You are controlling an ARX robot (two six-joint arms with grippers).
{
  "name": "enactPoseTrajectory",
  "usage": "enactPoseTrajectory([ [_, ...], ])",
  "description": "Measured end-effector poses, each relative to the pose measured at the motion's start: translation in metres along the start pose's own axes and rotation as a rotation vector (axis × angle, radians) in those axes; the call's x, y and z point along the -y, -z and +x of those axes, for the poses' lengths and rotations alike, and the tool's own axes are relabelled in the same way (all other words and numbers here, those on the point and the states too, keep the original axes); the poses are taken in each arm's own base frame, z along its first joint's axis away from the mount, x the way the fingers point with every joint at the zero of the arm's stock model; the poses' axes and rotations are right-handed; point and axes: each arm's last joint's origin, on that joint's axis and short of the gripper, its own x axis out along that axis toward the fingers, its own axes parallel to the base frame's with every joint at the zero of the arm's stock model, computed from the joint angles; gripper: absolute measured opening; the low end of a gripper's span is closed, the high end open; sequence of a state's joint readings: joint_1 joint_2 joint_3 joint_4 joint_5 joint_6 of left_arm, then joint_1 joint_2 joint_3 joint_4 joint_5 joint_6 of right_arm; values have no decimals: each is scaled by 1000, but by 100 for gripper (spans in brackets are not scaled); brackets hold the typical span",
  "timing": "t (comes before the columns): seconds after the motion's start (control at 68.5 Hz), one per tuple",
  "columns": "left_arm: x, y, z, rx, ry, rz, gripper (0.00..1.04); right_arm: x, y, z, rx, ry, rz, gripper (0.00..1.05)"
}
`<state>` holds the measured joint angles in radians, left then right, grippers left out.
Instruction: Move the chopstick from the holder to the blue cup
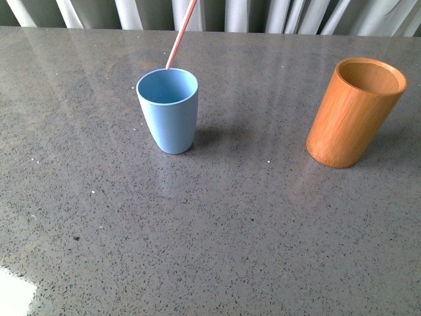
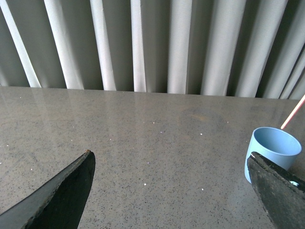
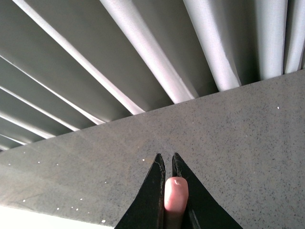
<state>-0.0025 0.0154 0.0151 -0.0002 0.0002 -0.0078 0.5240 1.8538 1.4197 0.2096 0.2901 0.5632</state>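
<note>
Grey pleated curtains hung behind the speckled grey stone table (image 1: 210, 230), and on it I had the small light-blue plastic tumbler, the blue cup (image 1: 168, 110), standing upright, with the orange-brown bamboo-look wooden holder (image 1: 355, 112) well apart on its right and nothing showing in its mouth. The thin pinkish-red chopstick with its pale streak (image 1: 181, 34) slanted up out of frame from just behind the cup's far rim; its long axis ran steeply, leaning up and to the right, lower tip pointing down at the cup. I could not tell whether that tip was already inside the rim or just behind it. My right gripper (image 3: 167, 164) was clenched on the stick, whose rounded pink end showed between the jaws, so the cup lay below it, along the stick's own line. My left gripper (image 2: 171, 176) hung released, jaws wide, nothing between them, the cup just beside one finger. I judged the right arm better placed, needing only a lowering along the stick's axis.
</note>
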Motion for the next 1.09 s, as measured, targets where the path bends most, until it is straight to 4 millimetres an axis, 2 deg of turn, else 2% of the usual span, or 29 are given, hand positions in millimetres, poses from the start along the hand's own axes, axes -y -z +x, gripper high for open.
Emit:
enactPoseTrajectory([
  [0.248, 0, 0, 0, 0, 0, 0, 96, -6, 27, 12, -12, 9, -64, 2],
  [0.555, 0, 0, 0, 0, 0, 0, 96, -9, 55, 12, -4, 30, -167, 2],
  [0.672, 0, 0, 0, 0, 0, 0, 96, -5, 79, 14, -44, 41, -237, 2],
  [0.73, 0, 0, 0, 0, 0, 0, 96, -5, 84, 13, -56, 41, -248, 2],
  [0.905, 0, 0, 0, 0, 0, 0, 96, -3, 91, 11, -74, 47, -261, 36],
  [1.095, 0, 0, 0, 0, 0, 0, 96, 3, 93, 6, -85, 57, -261, 66],
])
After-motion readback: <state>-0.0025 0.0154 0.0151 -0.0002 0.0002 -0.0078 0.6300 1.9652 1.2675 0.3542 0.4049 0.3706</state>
